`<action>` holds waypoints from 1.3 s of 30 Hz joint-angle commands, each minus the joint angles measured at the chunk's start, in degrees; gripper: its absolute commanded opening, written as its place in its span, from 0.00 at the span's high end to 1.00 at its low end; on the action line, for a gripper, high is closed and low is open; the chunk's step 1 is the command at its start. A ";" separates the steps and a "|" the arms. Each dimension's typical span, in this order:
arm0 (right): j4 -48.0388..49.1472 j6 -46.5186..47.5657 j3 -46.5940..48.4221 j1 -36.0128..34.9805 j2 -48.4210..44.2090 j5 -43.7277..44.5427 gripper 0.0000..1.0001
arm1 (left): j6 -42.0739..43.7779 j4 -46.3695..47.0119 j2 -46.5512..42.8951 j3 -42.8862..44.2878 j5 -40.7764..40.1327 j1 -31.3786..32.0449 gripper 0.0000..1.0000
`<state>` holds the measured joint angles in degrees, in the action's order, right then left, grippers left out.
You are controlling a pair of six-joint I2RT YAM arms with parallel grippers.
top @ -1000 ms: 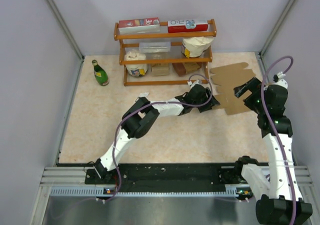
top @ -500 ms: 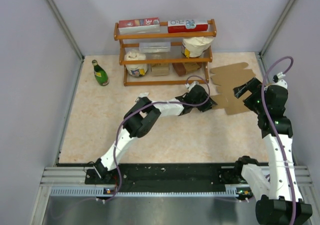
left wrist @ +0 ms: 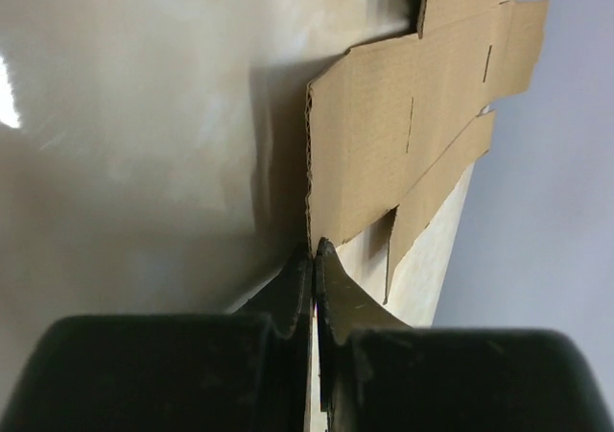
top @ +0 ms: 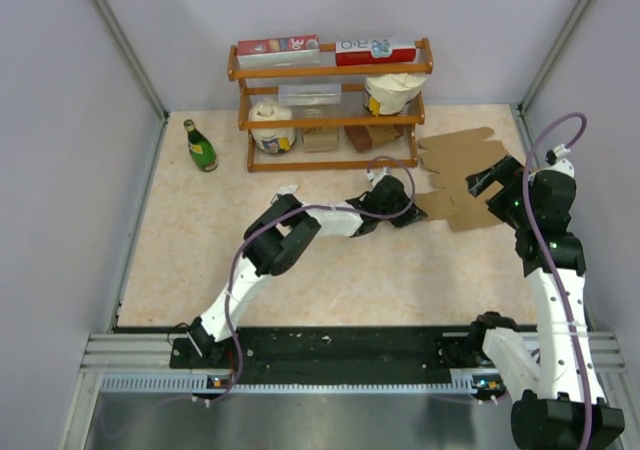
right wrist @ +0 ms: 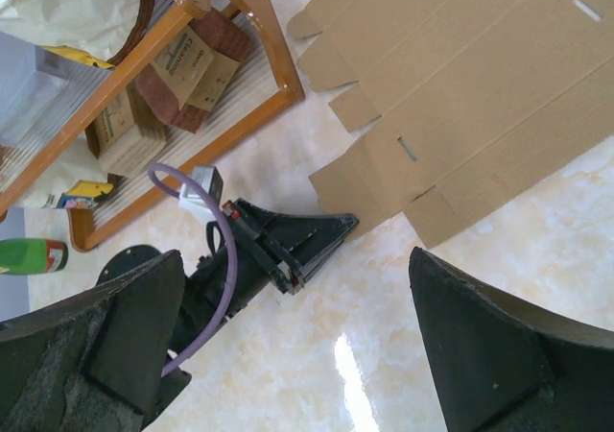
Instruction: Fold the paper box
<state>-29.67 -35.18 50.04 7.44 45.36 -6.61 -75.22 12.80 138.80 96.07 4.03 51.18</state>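
At the far right of the pale marbled counter [top: 300, 270], just right of the brown wooden shelf rack [top: 330, 122], the paper box [top: 465, 170] lies as a plain brown die-cut cardboard sheet, its flaps and tabs not yet folded.

Over the last second your left gripper [top: 408, 214] goes from well apart to fully closed, and it slides a little leftward to the sheet's near-left corner. The left wrist view shows its 2 fingers [left wrist: 293, 293] pressed together with the cardboard's edge running straight into their tips. You appear to have that corner flap pinched, though the contact itself is hidden. The sheet has barely shifted, and I cannot tell whether the flap is off the counter.

Your right gripper [top: 487, 185] is unchanged. Its jaws are spread as wide as before, it hangs over the sheet's right side, and it holds nothing.

I judge this to be the first grasp, with all the folding ahead. The thin edge could slip out if you pull sideways instead of lifting along the crease. The free right gripper may need to pin the sheet down.
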 commanded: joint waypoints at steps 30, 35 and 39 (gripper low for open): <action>0.40 0.20 -0.73 0.73 -1.24 0.02 0.02 | 26.69 -0.13 -28.60 -44.85 20.38 1.91 1.00; 0.23 0.72 -0.47 0.73 -1.94 0.28 0.02 | 32.50 -6.28 -22.01 -34.30 24.79 3.40 1.00; -0.30 0.99 -0.21 0.73 -2.03 0.37 0.02 | 32.33 -8.40 -20.85 -31.65 25.33 3.75 1.00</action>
<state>-30.09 -34.96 49.36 7.68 44.25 -6.76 -47.18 12.25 115.98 63.18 27.53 53.87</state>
